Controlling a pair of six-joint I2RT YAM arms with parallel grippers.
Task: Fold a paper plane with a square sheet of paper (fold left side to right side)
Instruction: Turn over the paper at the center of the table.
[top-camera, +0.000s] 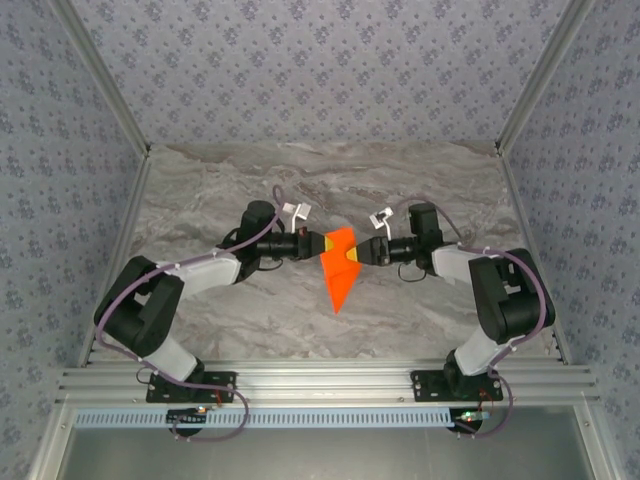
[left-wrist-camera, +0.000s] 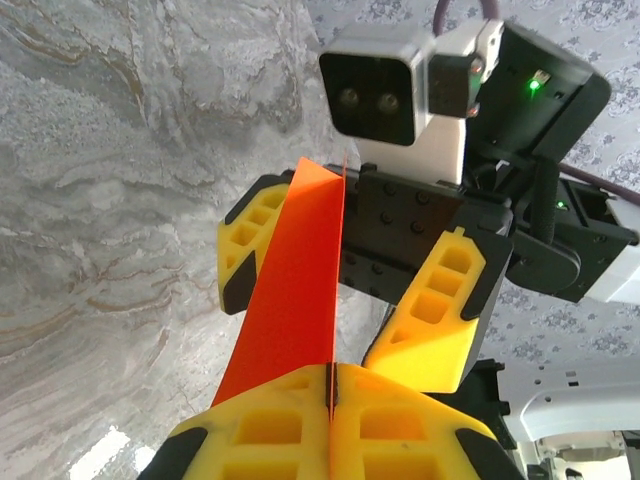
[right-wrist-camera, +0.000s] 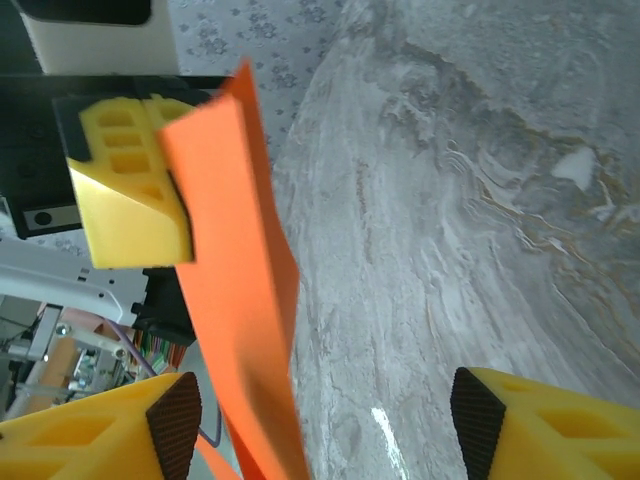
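The square sheet of paper (top-camera: 339, 271) is folded into an orange pointed shape and hangs above the marble table (top-camera: 200, 190) between the two arms, tip toward the near edge. My left gripper (top-camera: 323, 244) is shut on the paper's left edge; in the left wrist view the thin orange edge (left-wrist-camera: 295, 290) is pinched between the closed yellow fingers (left-wrist-camera: 270, 425). My right gripper (top-camera: 359, 252) stands open astride the paper's other side. In the right wrist view the paper (right-wrist-camera: 235, 290) runs down close to the left pad (right-wrist-camera: 175, 425), well apart from the right pad (right-wrist-camera: 478, 420).
Aluminium rails (top-camera: 320, 382) run along the near edge where both arm bases are bolted. Patterned walls (top-camera: 300, 70) and slanted metal posts (top-camera: 100, 80) enclose the table at the back and sides.
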